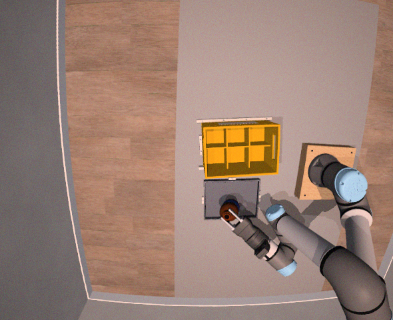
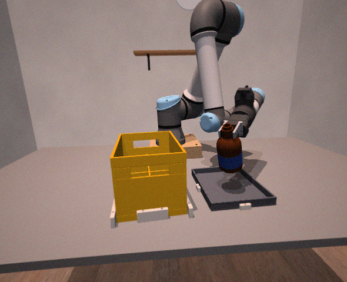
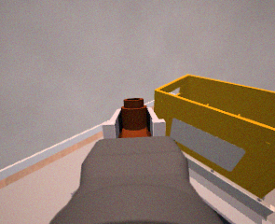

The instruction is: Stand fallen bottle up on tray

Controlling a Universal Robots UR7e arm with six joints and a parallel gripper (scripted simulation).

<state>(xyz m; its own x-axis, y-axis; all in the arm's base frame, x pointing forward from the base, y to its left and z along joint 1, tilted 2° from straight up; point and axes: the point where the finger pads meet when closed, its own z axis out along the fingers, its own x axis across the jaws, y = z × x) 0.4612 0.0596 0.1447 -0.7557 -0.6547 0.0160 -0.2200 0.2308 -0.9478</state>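
Note:
The brown bottle [image 2: 229, 151] with a blue label hangs nearly upright above the dark grey tray [image 2: 233, 188], its base clear of the tray floor. My gripper [image 2: 229, 128] is shut on the bottle's neck. From above, the bottle [image 1: 227, 209] is over the tray [image 1: 231, 198] near its front edge, with the gripper [image 1: 230, 217] on it. In the wrist view the bottle's neck [image 3: 134, 117] sits between the white fingers; its body is hidden under the gripper.
The yellow crate [image 2: 148, 174] with six compartments stands left of the tray, on white brackets; it also shows in the top view [image 1: 240, 148] and the wrist view [image 3: 230, 126]. The arm's wooden base block [image 1: 326, 170] is behind the tray.

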